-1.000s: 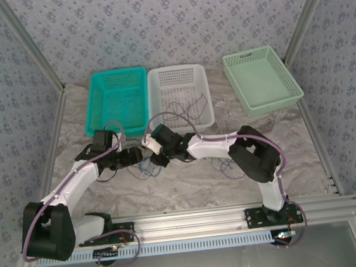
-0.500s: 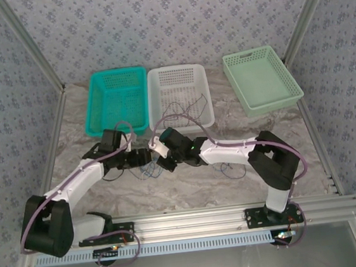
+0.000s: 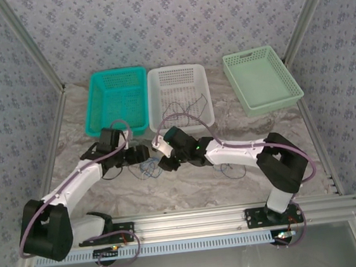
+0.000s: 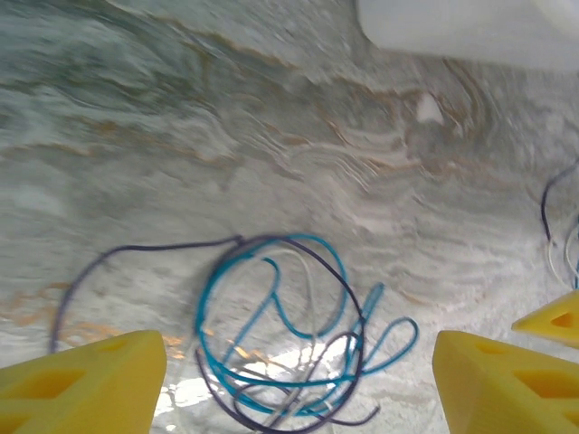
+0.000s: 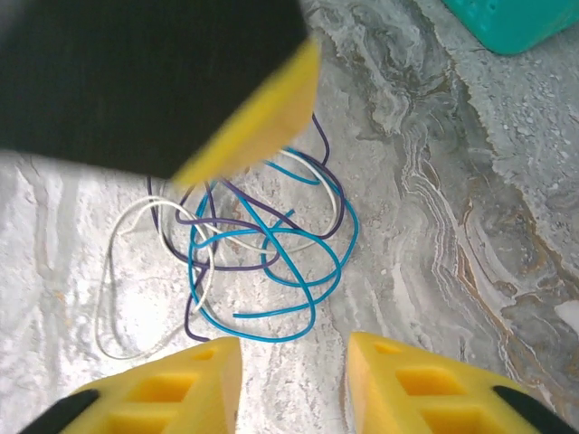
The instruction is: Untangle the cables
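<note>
The cables lie in one loose tangle of blue, dark purple and whitish loops on the marbled table, and in the top view this tangle sits between the two arms. My left gripper hovers open over the blue and purple loops, its yellow fingers wide apart and holding nothing. My right gripper is open just short of the tangle with nothing between its pads. The two grippers face each other closely, left and right. The left one's yellow finger crosses the top of the right wrist view.
Three baskets stand at the back: teal, white with thin wires in it, and light green. Another thin wire lies on the table under the right arm. The white basket's corner is near the left gripper.
The right gripper's jaws have come open and it has let go over the tangle. The right arm's elbow swung further right. The left gripper shifted slightly but stayed open.
</note>
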Tool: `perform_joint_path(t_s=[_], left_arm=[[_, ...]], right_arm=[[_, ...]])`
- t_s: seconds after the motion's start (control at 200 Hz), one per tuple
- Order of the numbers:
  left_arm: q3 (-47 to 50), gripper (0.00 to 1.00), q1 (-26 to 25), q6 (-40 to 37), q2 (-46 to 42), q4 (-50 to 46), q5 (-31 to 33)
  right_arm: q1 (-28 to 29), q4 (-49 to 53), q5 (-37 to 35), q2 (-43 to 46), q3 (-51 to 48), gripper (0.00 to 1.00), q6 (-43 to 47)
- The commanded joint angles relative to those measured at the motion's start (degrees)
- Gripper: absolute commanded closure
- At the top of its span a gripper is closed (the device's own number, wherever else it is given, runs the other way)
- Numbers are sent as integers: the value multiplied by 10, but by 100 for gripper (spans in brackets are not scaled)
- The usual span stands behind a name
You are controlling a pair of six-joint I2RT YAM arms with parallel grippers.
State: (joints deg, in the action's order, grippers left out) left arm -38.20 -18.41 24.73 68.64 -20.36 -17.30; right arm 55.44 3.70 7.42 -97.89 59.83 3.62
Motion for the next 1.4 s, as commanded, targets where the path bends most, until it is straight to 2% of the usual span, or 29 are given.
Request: perform_joint_path(t_s=[0.0,0.115,0.235,0.355,0.46,0.865,1.394], left_arm=[[-6,23,14,14,-9,-11,10],[2,23,16,18,-12,-3,6],[3,23,18,15,-12,0,4],[3,23,19,10,-10,-2,2],[3,23,20,9,-9,0,0],[3,23,20,9,-11,2,-2],[4,24,18,5,-8,11,-20]], right_arm=[[5,-4,8,-34,15,57,17],[4,0,8,-66,39,52,22],[5,-10,11,-88,51,53,18],[3,-28,3,-98,50,66,10],[1,-33,3,-109,55,68,9],[2,-46,8,-98,44,100,5],[2,101,6,43,10,100,31]])
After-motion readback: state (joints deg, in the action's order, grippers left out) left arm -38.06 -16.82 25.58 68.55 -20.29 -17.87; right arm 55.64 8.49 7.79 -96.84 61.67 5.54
